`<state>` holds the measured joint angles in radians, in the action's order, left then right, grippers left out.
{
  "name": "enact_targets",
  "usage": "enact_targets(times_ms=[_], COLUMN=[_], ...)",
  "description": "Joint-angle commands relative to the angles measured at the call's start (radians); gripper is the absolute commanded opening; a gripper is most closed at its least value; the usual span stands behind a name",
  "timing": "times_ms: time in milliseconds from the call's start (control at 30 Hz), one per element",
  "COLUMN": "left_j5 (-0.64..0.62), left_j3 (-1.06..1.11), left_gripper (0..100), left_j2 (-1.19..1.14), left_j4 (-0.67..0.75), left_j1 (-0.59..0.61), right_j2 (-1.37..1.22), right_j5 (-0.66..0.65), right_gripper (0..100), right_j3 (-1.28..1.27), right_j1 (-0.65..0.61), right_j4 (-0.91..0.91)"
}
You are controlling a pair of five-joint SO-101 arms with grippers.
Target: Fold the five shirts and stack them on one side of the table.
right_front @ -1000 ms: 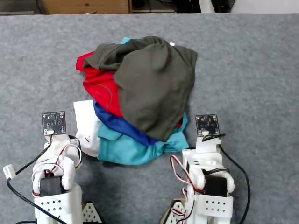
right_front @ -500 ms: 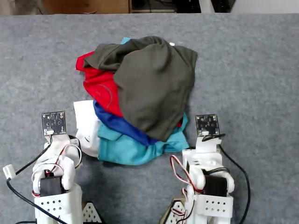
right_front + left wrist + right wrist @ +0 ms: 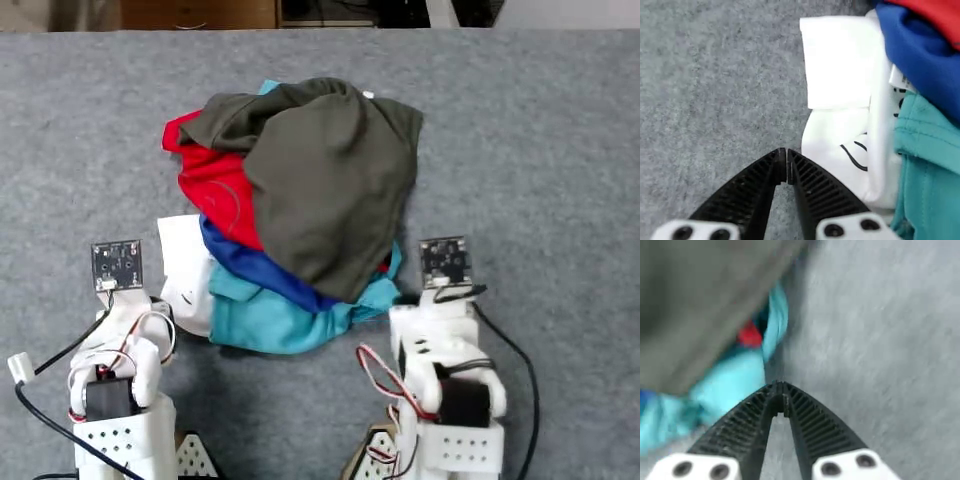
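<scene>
Shirt pile (image 3: 300, 215) crumpled, unfolded, mid grey table (image 3: 540, 150). Five shirts, one each: dark olive shirt (image 3: 330, 170) on top, red shirt (image 3: 215, 185) beneath, then blue shirt (image 3: 255, 265), teal shirt (image 3: 270, 320), and white shirt (image 3: 185, 270) poking out at pile's left edge. Two arms folded low at pile's near side. Left gripper (image 3: 786, 165) pressed closed, empty, tips just beside white shirt. Right gripper (image 3: 781, 400) likewise closed, empty, beside pile's teal edge.

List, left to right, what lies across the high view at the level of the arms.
left arm → white shirt → teal shirt → right arm
</scene>
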<state>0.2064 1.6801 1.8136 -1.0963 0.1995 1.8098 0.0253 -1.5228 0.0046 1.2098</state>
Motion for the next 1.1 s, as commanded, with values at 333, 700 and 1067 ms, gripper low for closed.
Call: enact_targets(times_ms=[333,700,1067], left_j5=[0.391,0.588,0.379], left_j3=[-0.450,-0.646,-1.053], left_gripper=[3,3,3], left_j2=[0.002,-0.088,-0.622], left_j4=[-0.057,0.092,-0.104], left_j1=[-0.011,0.244,0.238], right_j2=[0.012,-0.565,-1.380], right_j5=[0.100,0.058,0.055], right_gripper=[19.3,16.2,16.3], right_j3=[0.294,0.774,1.475], right_j1=[-0.007,-0.163,-0.262], right_j4=[-0.250,-0.107,0.155])
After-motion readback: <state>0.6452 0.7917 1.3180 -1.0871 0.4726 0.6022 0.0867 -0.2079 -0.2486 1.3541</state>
